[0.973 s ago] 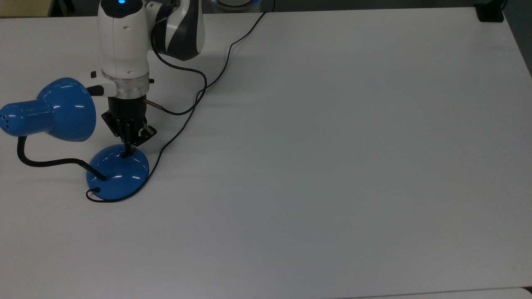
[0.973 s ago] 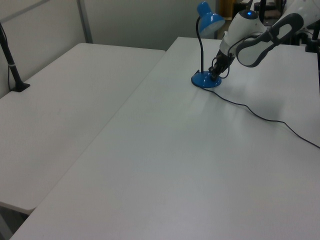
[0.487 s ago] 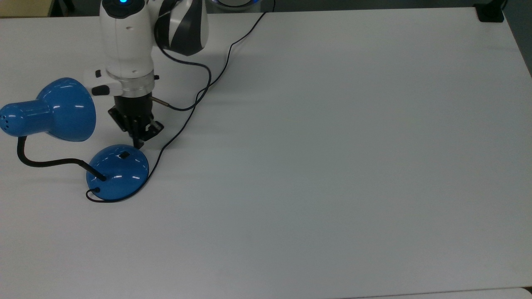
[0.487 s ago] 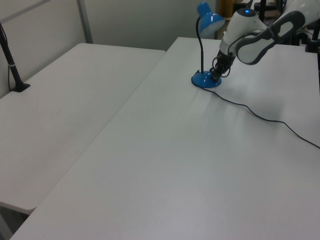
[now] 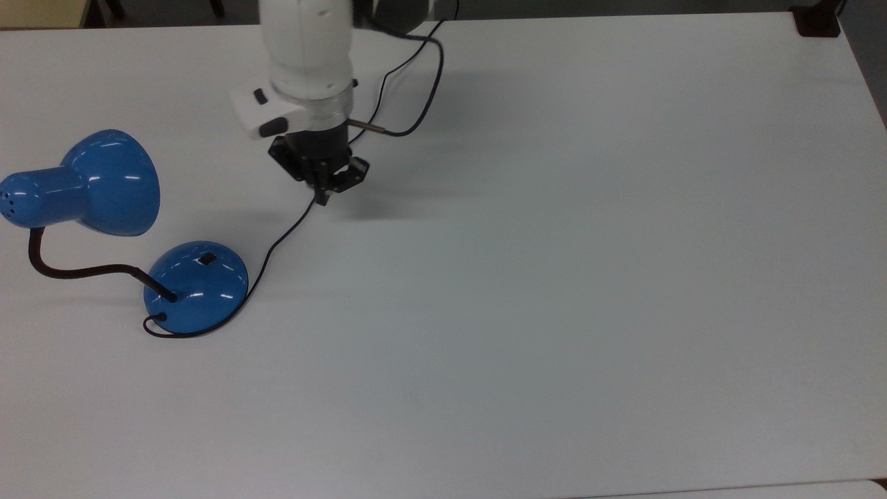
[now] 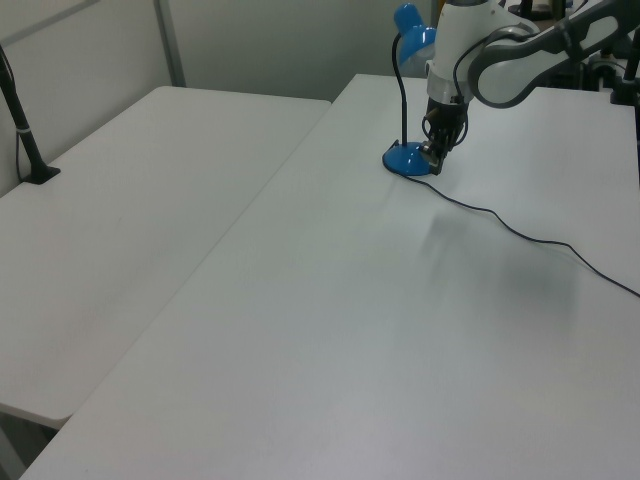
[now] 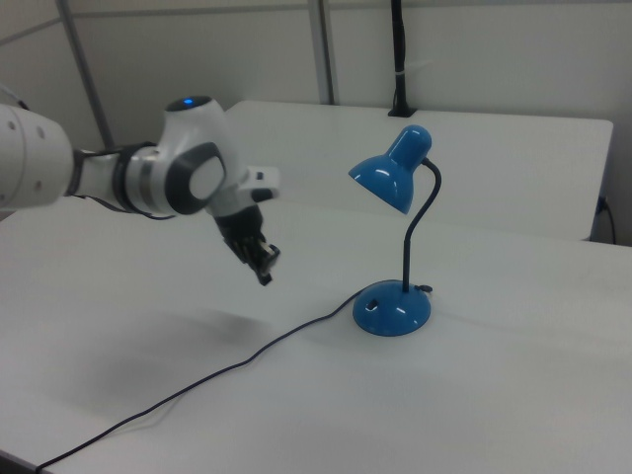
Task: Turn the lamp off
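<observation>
1. The blue desk lamp [image 5: 104, 222] stands near the top view's left edge of the white table [image 5: 554, 277]; every place below is given from its round domed base [image 5: 196, 286]
2. The bell-shaped shade [image 5: 90, 181] hangs up and to the top view's left of the base, joined to it by the black bendy gooseneck [image 5: 69, 267], which meets the dome at its left side in the top view
3. A small black switch [image 5: 206, 260] sits on the dome's upper part, toward the top view's right of the gooseneck's foot
4. The thin black cord [image 5: 277, 239] leaves the base at its lower left in the top view, loops round the front rim, then runs up and to the right, away from the base toward the table's far edge
5. The gripper [image 5: 323, 197] hangs up and to the top view's right of the base, well apart from it and touching no part of the lamp; its black fingers look drawn narrow, close together, with nothing between them
6. In the right view the gripper [image 7: 264, 275] is in the air to the left of the base [image 7: 392, 309], above the cord [image 7: 227, 370] lying on the table
7. In the left view the gripper [image 6: 436, 160] points down just to the right of the base [image 6: 408, 160]
</observation>
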